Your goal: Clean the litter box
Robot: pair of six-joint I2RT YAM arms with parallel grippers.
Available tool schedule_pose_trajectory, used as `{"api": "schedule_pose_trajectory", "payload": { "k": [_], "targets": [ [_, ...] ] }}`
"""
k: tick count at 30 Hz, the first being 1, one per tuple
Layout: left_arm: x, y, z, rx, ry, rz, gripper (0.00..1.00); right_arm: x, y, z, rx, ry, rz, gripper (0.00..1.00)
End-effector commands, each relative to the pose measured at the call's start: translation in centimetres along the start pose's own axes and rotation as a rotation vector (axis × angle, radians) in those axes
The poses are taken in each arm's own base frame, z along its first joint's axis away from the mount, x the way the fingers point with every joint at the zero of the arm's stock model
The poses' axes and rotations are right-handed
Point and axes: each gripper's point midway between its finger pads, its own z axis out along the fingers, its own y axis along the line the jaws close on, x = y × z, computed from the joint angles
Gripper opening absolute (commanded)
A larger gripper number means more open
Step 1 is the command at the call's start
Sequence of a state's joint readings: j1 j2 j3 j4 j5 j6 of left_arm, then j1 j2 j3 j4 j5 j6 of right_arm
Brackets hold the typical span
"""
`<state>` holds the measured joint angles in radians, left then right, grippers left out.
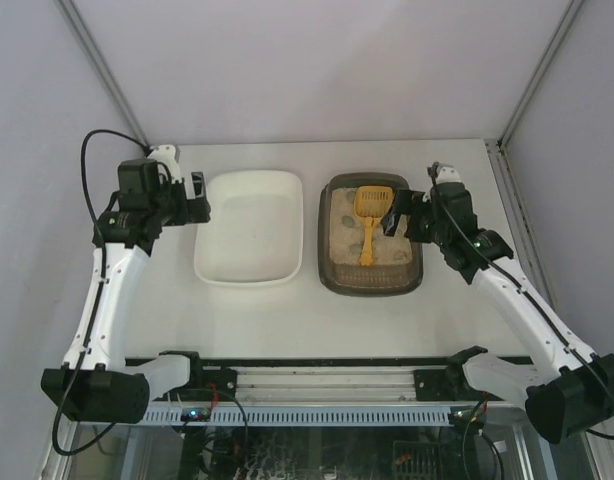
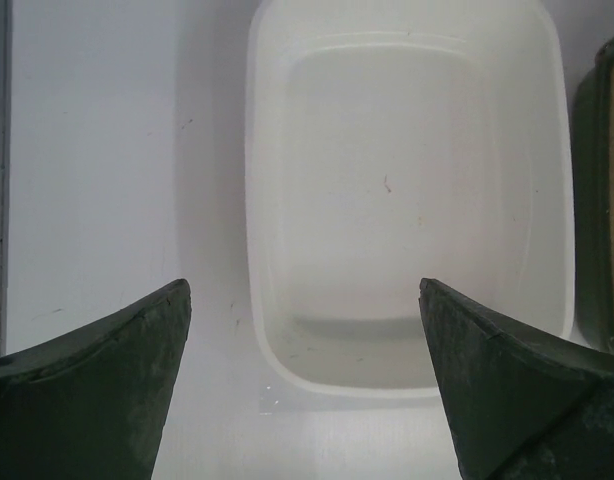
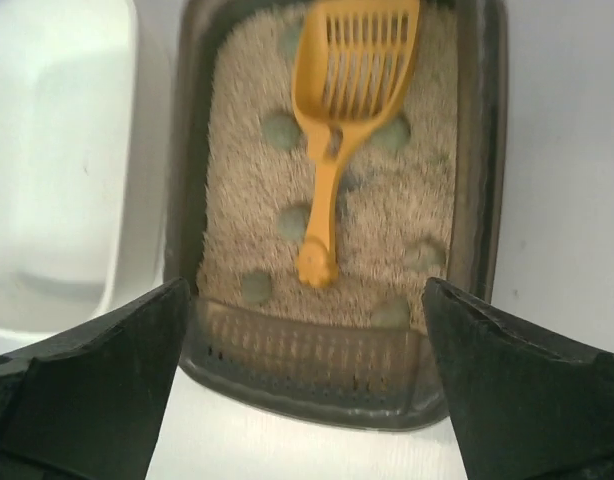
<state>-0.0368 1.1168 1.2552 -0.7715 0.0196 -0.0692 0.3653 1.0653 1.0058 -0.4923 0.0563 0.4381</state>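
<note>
White tub (image 1: 249,235) on a pale counter (image 1: 257,320).
It sits upright, long side running away from me, with rounded corners, a glossy rim and a few tiny specks on its floor; plain grey walls (image 1: 317,70) rise behind.

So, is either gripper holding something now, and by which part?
Nothing is held. The left gripper and the right gripper are both open and empty; the yellow scoop lies free in the litter box.

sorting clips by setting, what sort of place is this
Probably a robot test cell, not a home: plain walls enclose a white table, the left arm and right arm are bolted to a rail at its near edge, and a litter box with a scoop sits beside a tub.
</note>
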Motion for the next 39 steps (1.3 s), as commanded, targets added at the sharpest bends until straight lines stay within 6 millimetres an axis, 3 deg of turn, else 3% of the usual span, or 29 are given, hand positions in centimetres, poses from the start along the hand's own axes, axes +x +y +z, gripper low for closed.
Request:
{"api": "schedule_pose_trajectory", "payload": {
  "k": [1, 2, 4, 6, 11, 14, 18, 25, 30, 35, 36, 39],
  "targets": [
    [-4.9, -1.3, -1.4, 0.025, -0.129, -0.048, 1.0, 3.6, 0.0, 1.1, -0.016, 0.143, 0.036, 1.0],
    [-5.5, -2.0, -1.6, 0.051, -0.16, -0.06, 1.0, 3.9, 0.3, 1.9, -0.027, 0.16, 0.048, 0.96],
    [-6.1, -3.4, -1.9, 0.089, -0.19, -0.057, 1.0, 4.8, 0.4, 3.7, -0.023, 0.193, 0.065, 0.68],
    [-6.5, -3.7, -2.0, 0.08, -0.198, -0.039, 1.0, 5.7, 0.3, 5.8, -0.012, 0.226, 0.079, 0.52],
    [-6.7, -2.7, -2.6, 0.021, -0.226, -0.024, 1.0, 8.2, -0.1, 10.4, 0.047, 0.313, 0.059, 0.58],
    [-6.4, -1.8, -2.6, -0.019, -0.255, -0.028, 1.0, 9.1, -0.5, 12.3, 0.106, 0.341, 0.021, 0.51],
    [-5.5, -0.4, -2.0, -0.095, -0.255, -0.01, 1.0, 9.7, -0.6, 14.4, 0.145, 0.346, -0.007, 0.5],
    [-4.6, -0.6, -1.6, -0.078, -0.243, 0.001, 1.0, 9.3, 0.0, 16.6, 0.158, 0.332, -0.017, 0.51],
    [-4.7, -0.6, -1.7, -0.077, -0.246, 0.003, 1.0, 9.5, -0.6, 17.6, 0.194, 0.331, -0.028, 0.49],
    [-4.7, -0.6, -1.6, -0.076, -0.243, 0.005, 1.0, 10.5, -1.7, 18.2, 0.237, 0.353, -0.041, 0.36],
    [-4.7, -0.6, -1.6, -0.079, -0.244, 0.005, 1.0, 9.7, -1.4, 18.3, 0.234, 0.335, -0.037, 0.3],
    [-4.6, -0.5, -1.6, -0.08, -0.239, 0.011, 1.0, 8.5, -1.3, 17.8, 0.247, 0.303, -0.047, 0.01]
  ]
}}
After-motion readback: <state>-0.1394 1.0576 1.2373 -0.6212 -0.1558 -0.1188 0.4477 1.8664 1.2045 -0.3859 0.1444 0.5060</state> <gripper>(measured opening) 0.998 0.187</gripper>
